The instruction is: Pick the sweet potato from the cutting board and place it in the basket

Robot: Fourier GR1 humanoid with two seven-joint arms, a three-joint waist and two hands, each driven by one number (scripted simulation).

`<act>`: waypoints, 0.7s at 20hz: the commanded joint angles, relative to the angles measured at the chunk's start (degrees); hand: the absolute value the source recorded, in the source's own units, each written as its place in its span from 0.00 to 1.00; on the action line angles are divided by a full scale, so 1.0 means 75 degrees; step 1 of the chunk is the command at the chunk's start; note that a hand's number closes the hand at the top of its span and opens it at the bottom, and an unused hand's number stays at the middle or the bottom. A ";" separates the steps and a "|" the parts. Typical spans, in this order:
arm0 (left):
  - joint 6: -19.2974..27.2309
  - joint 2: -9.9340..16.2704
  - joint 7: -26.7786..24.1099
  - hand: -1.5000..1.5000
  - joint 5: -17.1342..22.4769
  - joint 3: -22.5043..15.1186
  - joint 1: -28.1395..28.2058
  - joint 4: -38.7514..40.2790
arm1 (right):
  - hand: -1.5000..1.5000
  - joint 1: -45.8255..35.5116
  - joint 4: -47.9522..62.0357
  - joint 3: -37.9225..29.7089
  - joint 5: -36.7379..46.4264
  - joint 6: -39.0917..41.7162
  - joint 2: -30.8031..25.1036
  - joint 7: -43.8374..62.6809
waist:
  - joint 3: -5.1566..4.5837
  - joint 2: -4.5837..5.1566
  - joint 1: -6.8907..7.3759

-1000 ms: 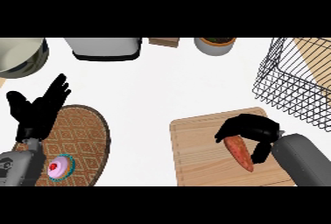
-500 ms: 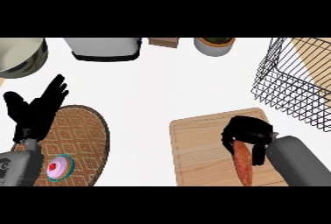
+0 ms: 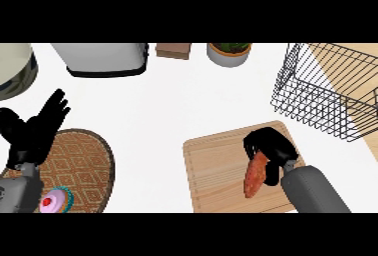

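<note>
An orange sweet potato [image 3: 255,176] is held in my right hand above the wooden cutting board [image 3: 218,167] at the lower right. My right hand [image 3: 270,148] sits over its far end, fingers curled down around the upper part of it. The black wire basket [image 3: 328,92] stands at the right, beyond the board's far corner. At the left edge my left hand [image 3: 32,127] rests open, fingers up, above a woven mat.
A round woven mat [image 3: 80,165] with a pink cupcake [image 3: 51,201] lies at the lower left. Along the back stand a white appliance [image 3: 102,58], a small brown box [image 3: 174,50], a potted plant [image 3: 229,52] and a pale pot [image 3: 15,70].
My right hand has stayed in about the same place over the board, fingers still closed on the sweet potato, which has tilted slightly. The left hand has stayed put.
</note>
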 commanded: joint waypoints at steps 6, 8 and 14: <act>-0.0113 -0.0053 0.0026 0.50 0.0014 -0.0115 -0.0011 -0.0061 | 1.00 0.1052 -0.2103 0.0398 -0.1851 -0.1971 0.1624 0.2331 | 0.0330 0.0180 0.0297; -0.0103 0.0048 0.0087 0.50 0.0078 0.0035 -0.0228 0.0074 | 1.00 0.1205 -0.3037 0.0879 -0.2491 -0.2564 0.1640 0.2432 | 0.0320 0.0190 0.0249; -0.0230 0.0007 -0.0109 0.50 0.0021 -0.0061 0.0040 -0.0026 | 1.00 0.1167 -0.5382 0.2512 -0.0886 -0.4404 0.1660 0.5260 | 0.0287 0.0222 0.0371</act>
